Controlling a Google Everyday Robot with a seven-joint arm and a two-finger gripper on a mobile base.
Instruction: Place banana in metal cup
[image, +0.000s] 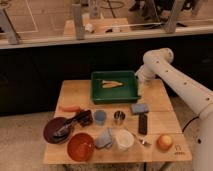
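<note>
The banana, pale yellow-tan with pointed ends, lies flat inside the green tray at the back of the wooden table. The metal cup, small and silver with a dark inside, stands upright in the middle of the table, in front of the tray and right of a light blue cup. My gripper hangs from the white arm at the tray's right edge, to the right of the banana and apart from it. Nothing shows in it.
An orange carrot-like thing lies at the left. In front are a dark plate with utensils, a red bowl, a blue cloth, a white cup, a black bar, a blue sponge and an orange fruit.
</note>
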